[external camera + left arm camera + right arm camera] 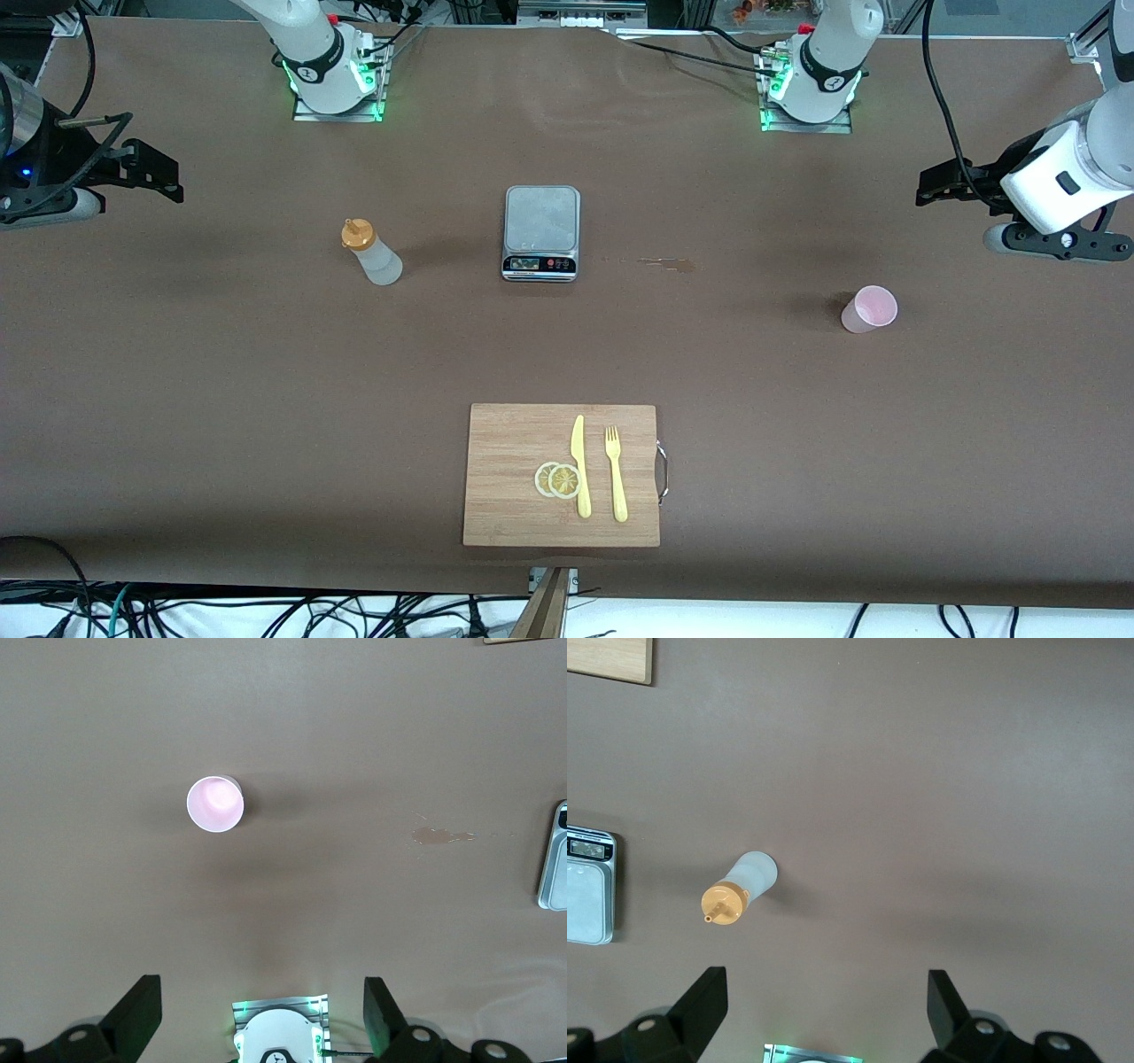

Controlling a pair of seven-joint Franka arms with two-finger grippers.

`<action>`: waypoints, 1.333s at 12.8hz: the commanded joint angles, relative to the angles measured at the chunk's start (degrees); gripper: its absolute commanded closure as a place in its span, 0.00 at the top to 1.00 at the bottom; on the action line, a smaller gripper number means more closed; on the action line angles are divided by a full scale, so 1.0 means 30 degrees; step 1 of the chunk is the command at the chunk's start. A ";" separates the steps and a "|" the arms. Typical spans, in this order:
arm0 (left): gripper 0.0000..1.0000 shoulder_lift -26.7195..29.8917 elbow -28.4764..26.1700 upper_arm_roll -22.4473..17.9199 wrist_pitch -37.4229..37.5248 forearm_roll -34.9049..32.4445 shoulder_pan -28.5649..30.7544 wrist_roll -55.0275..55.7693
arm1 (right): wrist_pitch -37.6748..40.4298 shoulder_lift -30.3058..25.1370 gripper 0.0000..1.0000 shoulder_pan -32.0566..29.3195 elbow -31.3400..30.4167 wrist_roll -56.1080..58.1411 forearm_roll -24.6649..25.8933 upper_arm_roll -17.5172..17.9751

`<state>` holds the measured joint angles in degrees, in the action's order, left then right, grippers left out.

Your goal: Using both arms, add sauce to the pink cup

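The sauce bottle (372,257), translucent with an orange cap, stands on the brown table toward the right arm's end; it also shows in the right wrist view (737,890). The pink cup (869,309) stands upright and empty toward the left arm's end, and shows from above in the left wrist view (215,804). My left gripper (930,184) (261,988) is open and empty, up over the table's end, apart from the cup. My right gripper (164,173) (826,981) is open and empty, up over its end of the table, apart from the bottle.
A kitchen scale (541,232) sits mid-table between bottle and cup. A small stain (660,262) lies beside it. A wooden cutting board (514,474) nearer the camera carries a yellow knife (580,465), a fork (616,474) and lemon slices (558,479).
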<state>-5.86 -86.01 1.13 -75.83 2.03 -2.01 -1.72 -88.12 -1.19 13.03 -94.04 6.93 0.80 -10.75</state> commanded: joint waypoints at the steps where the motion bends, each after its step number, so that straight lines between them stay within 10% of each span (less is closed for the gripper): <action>1: 1.00 0.0019 -0.0011 0.0299 -0.0035 -0.0443 0.0202 0.0046 | 0.0251 -0.0012 1.00 -0.0008 0.0175 -0.0142 -0.0176 0.0009; 17: 1.00 -0.0829 0.0137 0.0152 -0.0239 -0.0239 0.0813 -0.0189 | 0.0309 -0.0012 1.00 -0.0037 0.0175 -0.0407 -0.0588 -0.0020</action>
<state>-6.92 -86.01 1.28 -76.21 2.03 -1.44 -1.71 -88.09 -1.19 13.03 -94.04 6.47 -0.06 -10.75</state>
